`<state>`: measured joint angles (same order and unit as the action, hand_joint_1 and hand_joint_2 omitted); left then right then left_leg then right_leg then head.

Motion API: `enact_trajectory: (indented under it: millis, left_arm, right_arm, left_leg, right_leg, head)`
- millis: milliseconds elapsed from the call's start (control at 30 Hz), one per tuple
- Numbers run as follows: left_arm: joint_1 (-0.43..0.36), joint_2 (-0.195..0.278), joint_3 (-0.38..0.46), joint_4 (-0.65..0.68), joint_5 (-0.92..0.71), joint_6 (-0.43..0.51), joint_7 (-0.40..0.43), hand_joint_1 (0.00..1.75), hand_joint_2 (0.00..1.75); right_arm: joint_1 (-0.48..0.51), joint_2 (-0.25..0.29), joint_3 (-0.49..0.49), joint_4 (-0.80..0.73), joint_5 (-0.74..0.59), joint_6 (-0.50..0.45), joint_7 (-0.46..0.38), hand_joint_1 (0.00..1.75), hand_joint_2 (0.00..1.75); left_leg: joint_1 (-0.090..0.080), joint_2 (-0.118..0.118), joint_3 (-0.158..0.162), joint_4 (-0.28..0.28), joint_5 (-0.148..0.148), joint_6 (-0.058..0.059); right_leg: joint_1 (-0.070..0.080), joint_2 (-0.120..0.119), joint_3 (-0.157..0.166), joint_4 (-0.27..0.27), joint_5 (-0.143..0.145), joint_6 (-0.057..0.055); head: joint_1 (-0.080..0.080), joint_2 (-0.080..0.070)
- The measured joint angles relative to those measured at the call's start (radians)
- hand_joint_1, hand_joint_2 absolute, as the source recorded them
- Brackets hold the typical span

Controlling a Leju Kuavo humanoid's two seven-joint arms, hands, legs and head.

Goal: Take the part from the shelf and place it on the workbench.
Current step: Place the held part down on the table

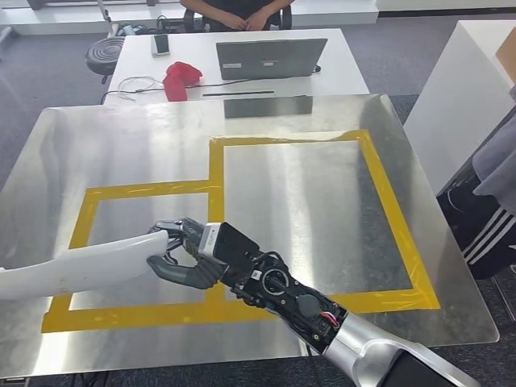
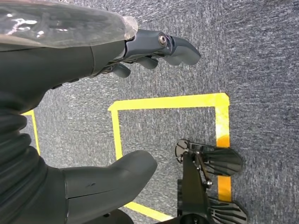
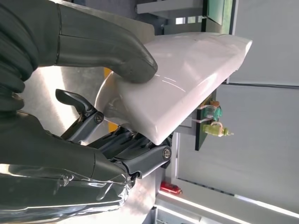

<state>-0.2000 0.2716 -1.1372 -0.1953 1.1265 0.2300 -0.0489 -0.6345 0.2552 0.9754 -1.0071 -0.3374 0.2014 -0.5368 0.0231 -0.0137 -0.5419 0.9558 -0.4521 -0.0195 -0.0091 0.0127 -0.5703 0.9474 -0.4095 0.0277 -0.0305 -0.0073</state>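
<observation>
The part is a long, smooth white shell lying low over the steel workbench, reaching from the left picture edge to the small yellow-taped rectangle. My right hand reaches across from the lower right and grips the part's near end. In the right wrist view the thumb presses on one face of the white part and the dark fingers curl under it. My left hand hangs over grey carpet, fingers apart, holding nothing.
A larger yellow-taped rectangle marks the bench's right half. Behind the bench stands a white table with a laptop, a red cloth and a phone; a person sits there. Another person stands at the right edge.
</observation>
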Motion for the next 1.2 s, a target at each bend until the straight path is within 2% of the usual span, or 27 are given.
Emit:
enact_trajectory:
  millis: [133, 233, 433, 600, 667, 933, 1100, 1200]
  left_arm:
    - [0.000, 0.000, 0.000, 0.000, 0.000, 0.000, -0.006, 0.00, 1.75]
    - [-0.002, 0.000, 0.000, 0.000, 0.001, 0.000, -0.012, 0.00, 1.75]
    - [-0.010, -0.004, 0.000, 0.000, 0.000, 0.000, -0.021, 0.00, 1.75]
    - [-0.025, -0.010, 0.000, 0.000, -0.017, -0.009, -0.009, 0.00, 1.75]
    - [-0.030, -0.012, 0.000, 0.000, -0.023, -0.011, -0.004, 0.00, 1.75]
    - [-0.049, -0.018, 0.000, 0.000, -0.038, -0.016, 0.009, 0.00, 1.75]
    - [-0.051, -0.018, 0.000, 0.000, -0.039, -0.019, 0.011, 0.00, 1.75]
    - [-0.051, -0.018, 0.000, 0.000, -0.039, -0.019, 0.011, 0.00, 1.75]
  right_arm:
    - [-0.007, 0.001, 0.000, 0.002, 0.012, -0.014, 0.008, 1.75, 1.75]
    - [-0.044, 0.011, 0.001, 0.020, 0.045, -0.061, 0.035, 1.75, 1.75]
    - [-0.185, 0.053, 0.033, 0.097, 0.106, -0.279, 0.182, 1.75, 1.75]
    - [-0.259, 0.077, 0.126, 0.130, 0.188, -0.456, 0.312, 1.75, 1.75]
    - [-0.268, 0.083, 0.167, 0.137, 0.231, -0.497, 0.343, 1.75, 1.75]
    - [-0.274, 0.091, 0.277, 0.167, 0.300, -0.526, 0.362, 1.75, 1.75]
    - [-0.266, 0.092, 0.324, 0.173, 0.429, -0.565, 0.392, 1.75, 1.75]
    - [-0.259, 0.092, 0.347, 0.175, 0.458, -0.574, 0.400, 1.75, 1.75]
  left_leg:
    - [0.000, 0.000, 0.001, -0.002, 0.001, -0.001]
    - [0.000, 0.000, 0.001, -0.003, 0.001, -0.001]
    - [0.000, 0.000, 0.001, -0.003, 0.002, -0.001]
    - [0.000, 0.000, 0.001, -0.003, 0.002, -0.001]
    - [0.000, 0.000, 0.001, -0.003, 0.002, -0.001]
    - [0.000, 0.000, 0.001, -0.004, 0.002, -0.001]
    - [0.000, 0.000, 0.001, -0.004, 0.002, -0.001]
    - [0.000, 0.000, 0.001, -0.004, 0.002, -0.001]
  right_leg:
    - [0.000, 0.000, 0.000, 0.000, 0.000, 0.000]
    - [0.000, 0.000, 0.000, 0.001, 0.000, 0.000]
    - [0.000, 0.001, -0.001, 0.001, 0.000, 0.000]
    - [0.000, 0.000, -0.001, 0.001, 0.000, -0.001]
    - [0.000, 0.000, -0.001, 0.001, 0.000, -0.001]
    - [0.000, 0.001, -0.002, 0.001, -0.001, -0.001]
    - [0.000, 0.001, -0.002, 0.001, -0.001, -0.001]
    - [0.000, 0.001, -0.002, 0.001, -0.001, -0.001]
  head:
    - [0.000, 0.000]
    - [0.000, 0.000]
    - [0.000, 0.000]
    - [0.000, 0.000]
    - [0.000, 0.000]
    - [0.000, 0.000]
    - [0.000, 0.000]
    - [0.000, 0.000]
